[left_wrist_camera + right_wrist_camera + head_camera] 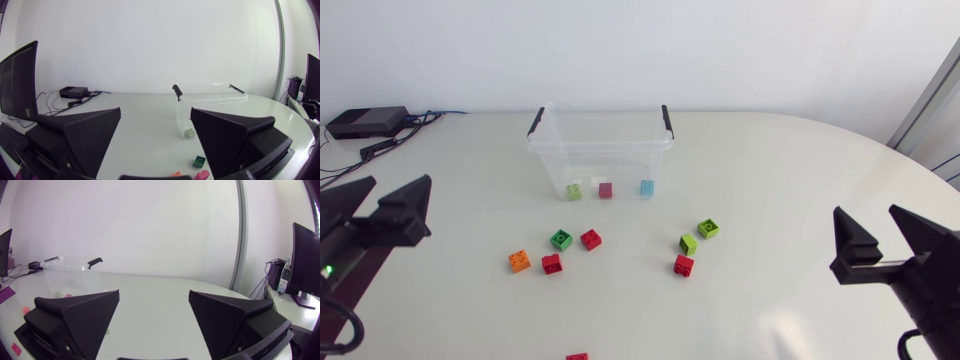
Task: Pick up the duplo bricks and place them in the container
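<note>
A clear plastic container (602,140) with black handles stands at the middle back, with several small bricks (606,190) on its floor. Loose duplo bricks lie in front of it: orange (519,261), red (552,264), green (561,239), red (590,239), lime (688,244), green (708,228) and red (683,265). Another red one (577,356) lies at the near edge. My left gripper (395,185) hangs open at the left, well away from the bricks. At the right my right gripper (870,215) is open too. Both hold nothing; the container (210,107) (70,275) lies ahead of each.
A black box (365,122) with cables sits at the table's back left corner. Bare white tabletop (790,200) stretches between the bricks and each gripper.
</note>
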You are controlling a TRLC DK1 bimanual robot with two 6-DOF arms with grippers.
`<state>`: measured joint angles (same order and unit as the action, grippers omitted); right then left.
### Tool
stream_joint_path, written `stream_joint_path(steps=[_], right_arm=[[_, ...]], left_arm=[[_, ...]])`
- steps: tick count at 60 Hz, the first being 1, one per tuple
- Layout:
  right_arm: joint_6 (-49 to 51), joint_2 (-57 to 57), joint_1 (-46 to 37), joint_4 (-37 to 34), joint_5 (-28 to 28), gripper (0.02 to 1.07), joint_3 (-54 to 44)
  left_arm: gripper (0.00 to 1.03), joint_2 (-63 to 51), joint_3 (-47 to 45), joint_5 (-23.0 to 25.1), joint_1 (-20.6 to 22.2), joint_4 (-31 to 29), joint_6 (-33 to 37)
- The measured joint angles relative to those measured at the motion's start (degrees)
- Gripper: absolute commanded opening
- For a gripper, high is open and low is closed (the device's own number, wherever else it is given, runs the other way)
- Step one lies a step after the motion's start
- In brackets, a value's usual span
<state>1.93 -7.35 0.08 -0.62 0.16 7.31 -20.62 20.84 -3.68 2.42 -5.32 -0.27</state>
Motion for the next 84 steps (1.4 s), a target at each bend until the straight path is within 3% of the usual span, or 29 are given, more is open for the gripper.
stream_joint_path(steps=[9, 16, 28, 43, 58, 67, 73, 78, 84], right_arm=[[0.0, -15.5, 0.2, 1.3, 0.1, 1.02, 8.6], [0.0, -25.6, 0.3, 0.6, 0.1, 1.02, 13.6], [0.0, -41.8, 1.2, -5.9, 0.0, 1.02, 21.9], [7.0, -54.2, 2.3, -19.0, -4.2, 1.02, 31.1], [11.4, -66.8, 3.8, -25.1, -9.9, 1.02, 36.8], [12.2, -71.5, 6.0, -25.1, -9.9, 1.02, 38.8], [12.7, -73.0, 7.3, -25.1, -9.8, 1.02, 39.8], [13.0, -74.9, 8.7, -24.9, -8.9, 1.02, 40.6], [13.2, -77.6, 10.3, -24.2, -7.4, 1.02, 41.4]], left_arm=[[0.97, -18.0, 11.6, 0.0, 2.5, -6.1, 0.0], [0.97, -28.9, 15.1, -0.1, 4.9, -10.5, 2.0], [0.97, -52.7, 23.2, -0.1, 5.6, -18.6, 18.1], [0.93, -62.9, 25.7, 0.9, 7.8, -24.1, 32.2], [0.88, -70.8, 28.4, 1.0, 8.0, -26.6, 41.6], [0.80, -74.5, 30.0, 1.3, 8.0, -27.0, 44.2], [0.63, -77.1, 31.6, 2.0, 8.0, -27.5, 45.2], [0.38, -79.5, 33.6, 4.1, 8.0, -30.0, 45.4], [0.33, -82.2, 35.3, 5.5, 7.8, -32.3, 45.6]])
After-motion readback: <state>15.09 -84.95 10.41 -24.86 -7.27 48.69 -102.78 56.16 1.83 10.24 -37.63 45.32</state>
